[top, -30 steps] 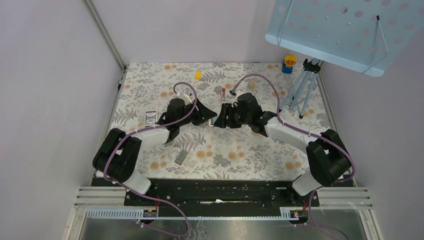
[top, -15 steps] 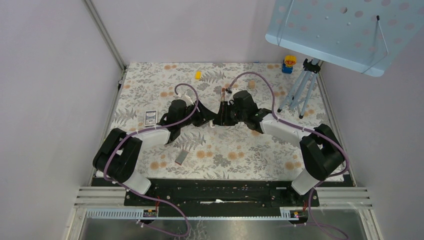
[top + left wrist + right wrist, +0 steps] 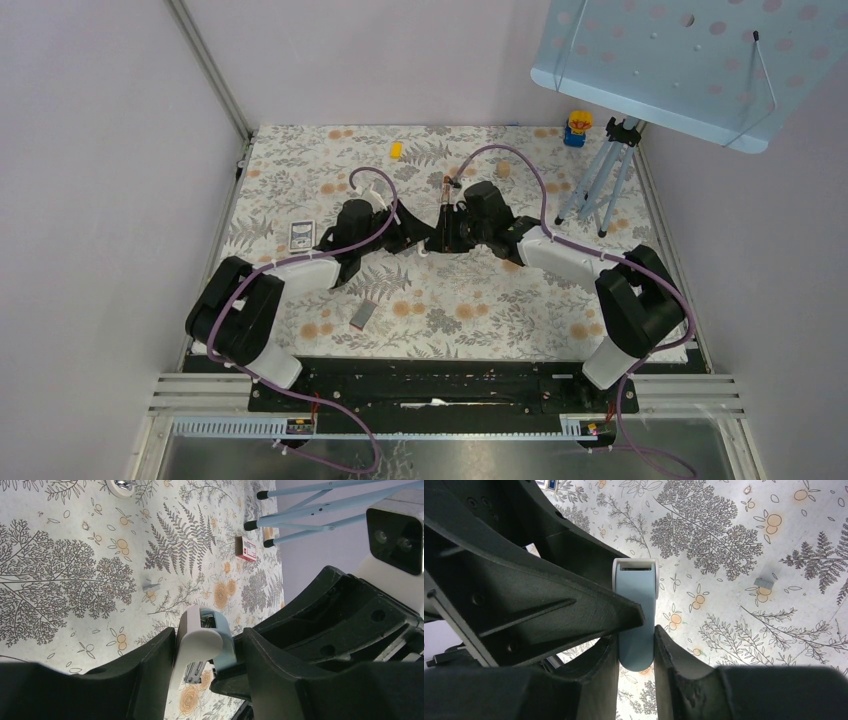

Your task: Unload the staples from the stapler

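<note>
Left gripper point(image 3: 205, 647) is open and right gripper point(image 3: 636, 652) pinches the stapler point(image 3: 636, 595) over the table's point(image 3: 480, 300) middle; staples apparently not yet out, so unloading remains

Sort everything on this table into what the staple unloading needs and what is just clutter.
For the job:
stapler, gripped by the right arm
left end effector
right end effector

Just lying about:
yellow block
toy figure
tripod
card
flat grey piece
</note>
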{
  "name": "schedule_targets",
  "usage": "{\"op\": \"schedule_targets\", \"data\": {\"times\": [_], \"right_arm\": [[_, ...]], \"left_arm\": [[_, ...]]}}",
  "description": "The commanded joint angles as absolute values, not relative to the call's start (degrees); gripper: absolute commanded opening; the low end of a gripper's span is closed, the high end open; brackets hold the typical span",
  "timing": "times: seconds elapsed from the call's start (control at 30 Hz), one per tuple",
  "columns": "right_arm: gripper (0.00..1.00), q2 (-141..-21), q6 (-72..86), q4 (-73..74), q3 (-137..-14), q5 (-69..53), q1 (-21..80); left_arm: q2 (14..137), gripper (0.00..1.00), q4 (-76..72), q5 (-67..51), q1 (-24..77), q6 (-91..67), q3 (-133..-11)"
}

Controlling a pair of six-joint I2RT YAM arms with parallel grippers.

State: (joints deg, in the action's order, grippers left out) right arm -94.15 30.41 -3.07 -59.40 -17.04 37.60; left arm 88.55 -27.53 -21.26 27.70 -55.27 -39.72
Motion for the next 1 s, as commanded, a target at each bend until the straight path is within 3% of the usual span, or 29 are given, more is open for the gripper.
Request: {"op": "schedule_targets", "data": {"times": [0.0,0.13,0.23,0.63,0.97], "right_arm": [[0.13,-93.27,29.30,-3.70,-60.81,-15.72,37.81],[0.01,-90.38,29.39,-3.30,-58.18,-14.43,37.79],[0.00,-87.21,29.97,-3.36,-55.12,-12.78,37.82],[0.00,-83.07,33.80,4.28,-55.29,-4.36,37.59],[0.00,-84.05,39.22,0.76,-55.46,-12.92,33.65]], "left_arm": [[85.71,0.59,-29.87,-23.89,28.39,-53.33,-40.61],[82.61,0.77,-25.63,-21.66,28.39,-50.24,-41.79],[78.62,0.98,-21.86,-18.13,28.37,-46.95,-41.42],[65.41,0.99,-18.18,-8.06,29.04,-38.66,-29.59],[67.44,0.97,-16.90,-4.35,34.15,-33.91,-29.62]]}}
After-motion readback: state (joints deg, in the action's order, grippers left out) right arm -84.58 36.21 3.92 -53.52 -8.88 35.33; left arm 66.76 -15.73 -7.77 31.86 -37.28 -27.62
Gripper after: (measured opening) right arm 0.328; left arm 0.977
